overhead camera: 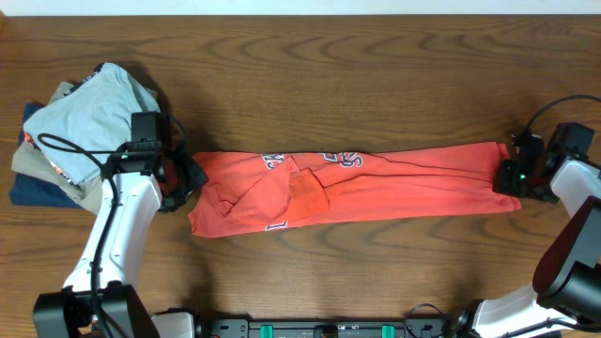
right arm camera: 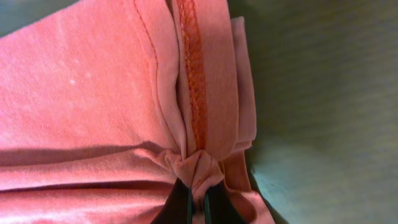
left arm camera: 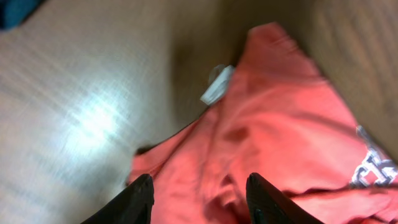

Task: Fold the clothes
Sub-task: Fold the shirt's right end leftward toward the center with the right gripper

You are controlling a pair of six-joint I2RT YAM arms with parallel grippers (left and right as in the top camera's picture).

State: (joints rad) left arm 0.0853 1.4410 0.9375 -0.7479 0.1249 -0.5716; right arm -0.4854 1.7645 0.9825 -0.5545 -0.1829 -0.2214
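The coral-red T-shirt (overhead camera: pixel 376 183) lies folded lengthwise into a long band across the table, white lettering showing near its left part. My left gripper (overhead camera: pixel 180 178) is open at the shirt's left end; in the left wrist view its fingers (left arm camera: pixel 199 196) straddle the red cloth (left arm camera: pixel 280 130) below the white neck tag (left arm camera: pixel 216 87). My right gripper (overhead camera: pixel 512 174) is at the shirt's right end. In the right wrist view it (right arm camera: pixel 199 196) is shut on a pinched bunch of the hem (right arm camera: pixel 193 81).
A stack of folded garments, light blue-grey (overhead camera: pixel 99 108) on top of khaki and navy, sits at the far left beside my left arm. Bare wooden table (overhead camera: pixel 357 84) lies behind and in front of the shirt.
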